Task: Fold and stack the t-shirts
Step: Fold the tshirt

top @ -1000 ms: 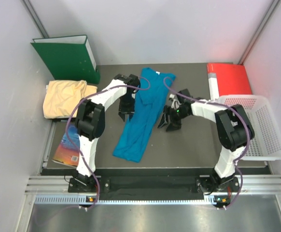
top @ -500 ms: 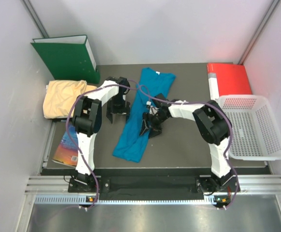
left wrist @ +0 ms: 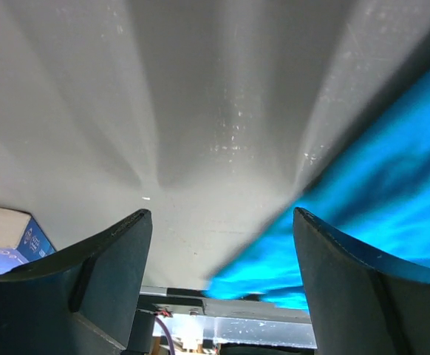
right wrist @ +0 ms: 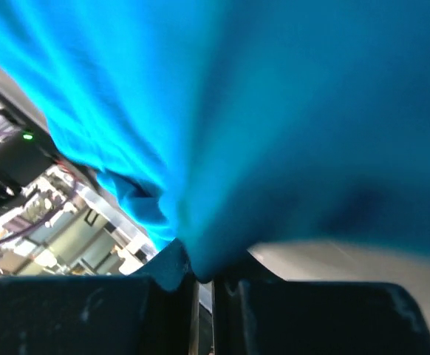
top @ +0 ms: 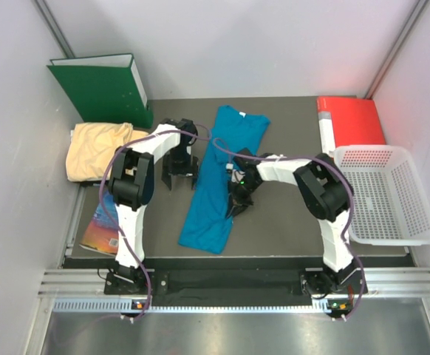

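We see right fingers pinching the teal shirt mid-frame, arm stretched left. Pointing down, left fingers spread above tabletop.

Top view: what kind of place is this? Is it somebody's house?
Probably a robot lab booth, not a house: plain white walls box in a table, a left arm and right arm are bolted to a metal rail, and a blue shirt lies there to fold.

Front-right table lies free; green binder, yellow shirt and seemingly overhanging basket flank it.
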